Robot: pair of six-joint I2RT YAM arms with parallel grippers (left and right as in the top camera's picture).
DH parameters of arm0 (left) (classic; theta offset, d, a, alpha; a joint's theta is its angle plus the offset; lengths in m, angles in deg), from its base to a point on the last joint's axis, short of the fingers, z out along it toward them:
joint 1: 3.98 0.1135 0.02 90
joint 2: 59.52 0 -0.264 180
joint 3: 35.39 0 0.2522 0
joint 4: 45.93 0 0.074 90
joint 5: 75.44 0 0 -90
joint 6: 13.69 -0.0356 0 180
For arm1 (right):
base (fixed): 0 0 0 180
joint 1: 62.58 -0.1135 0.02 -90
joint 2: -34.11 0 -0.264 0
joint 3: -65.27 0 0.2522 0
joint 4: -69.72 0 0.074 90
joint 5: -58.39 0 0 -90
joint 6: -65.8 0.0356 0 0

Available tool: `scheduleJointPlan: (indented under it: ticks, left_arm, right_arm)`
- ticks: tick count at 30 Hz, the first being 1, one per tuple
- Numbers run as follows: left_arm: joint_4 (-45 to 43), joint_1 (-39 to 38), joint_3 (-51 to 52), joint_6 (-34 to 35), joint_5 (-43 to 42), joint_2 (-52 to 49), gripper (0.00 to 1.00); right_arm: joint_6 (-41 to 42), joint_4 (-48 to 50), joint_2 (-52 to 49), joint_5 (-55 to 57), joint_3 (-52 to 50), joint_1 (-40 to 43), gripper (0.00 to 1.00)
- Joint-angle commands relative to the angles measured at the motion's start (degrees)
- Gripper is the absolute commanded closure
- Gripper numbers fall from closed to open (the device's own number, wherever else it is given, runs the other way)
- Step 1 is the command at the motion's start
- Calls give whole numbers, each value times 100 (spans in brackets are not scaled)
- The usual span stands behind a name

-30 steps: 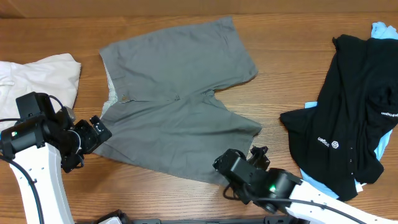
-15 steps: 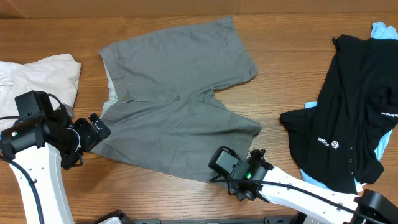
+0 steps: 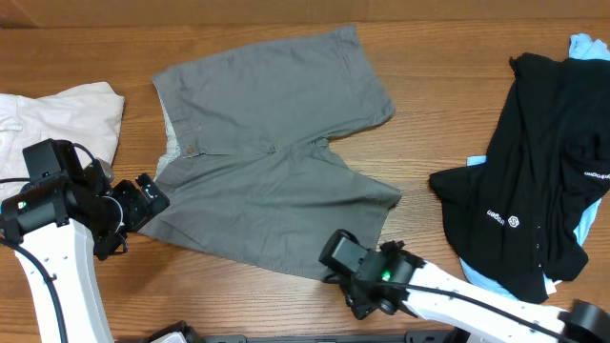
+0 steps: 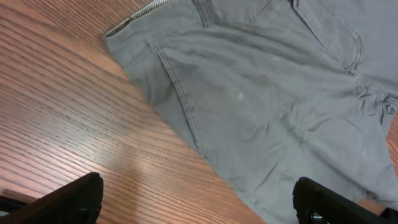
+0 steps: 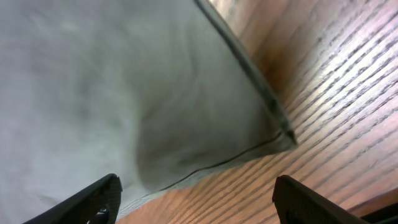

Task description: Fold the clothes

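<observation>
grey shorts [image 3: 272, 162] are laid flat on the surface [image 3: 429, 57], mid-scene. left tool [image 4: 198, 200] is held wide at the near-left waistband corner, right tool [image 5: 196, 198] wide over the near hem corner, nothing gripped. likely so that near edge can be lifted and folded over.

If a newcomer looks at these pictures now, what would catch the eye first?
The grey shorts lie spread flat in the centre. Both grippers are open at their near edge, the left gripper by the waistband corner, the right gripper by a leg hem corner. A black garment lies heaped over light-blue cloth at the right.
</observation>
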Motion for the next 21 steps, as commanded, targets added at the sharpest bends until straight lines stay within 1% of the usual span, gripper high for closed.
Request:
scheduleJointPlan:
  ticks: [1, 4, 6, 7, 8, 9, 10, 11, 13, 14, 15, 16, 17, 20, 21]
  left_arm:
    - [24, -2, 42, -72, -31, 79, 0]
    - [22, -2, 42, -70, -31, 79, 0]
    - [24, -2, 42, -72, -31, 79, 0]
    - [22, -2, 42, -72, -28, 79, 0]
    - [22, -2, 42, -72, -28, 79, 0]
    - [22, -2, 42, -72, -28, 79, 0]
    - [24, -2, 42, -72, -28, 79, 0]
    - [31, -2, 42, -72, -28, 79, 0]
    - [68, -2, 42, -76, -22, 79, 0]
    - [81, -2, 42, -85, -7, 79, 0]
    - [90, -2, 42, -92, 7, 79, 0]
    - [109, -2, 42, -92, 15, 79, 0]
    - [122, -2, 42, -92, 15, 79, 0]
    - [122, -2, 42, -116, 26, 79, 0]
    - [107, -2, 42, -111, 55, 79, 0]
  right_arm:
    - [254, 7, -216, -98, -7, -26, 23]
    - [256, -39, -258, 57, -7, -4, 28]
    - [367, -101, -256, 280, -7, 22, 38]
    - [367, -101, -256, 339, -7, 42, 45]
    - [358, -101, -256, 354, -7, 50, 49]
    - [358, -105, -267, 380, -7, 48, 59]
    - [358, -101, -273, 380, -7, 48, 65]
    - [358, -98, -280, 398, -7, 48, 70]
    - [358, -96, -284, 398, -7, 48, 73]
    - [358, -98, -289, 398, -7, 48, 78]
    - [358, -98, -289, 398, -7, 48, 85]
    - [358, -96, -289, 400, -7, 48, 89]
    - [358, -96, -289, 411, -7, 48, 96]
    - [299, -116, -286, 579, -7, 48, 96]
    - [125, -146, -286, 809, -7, 48, 96]
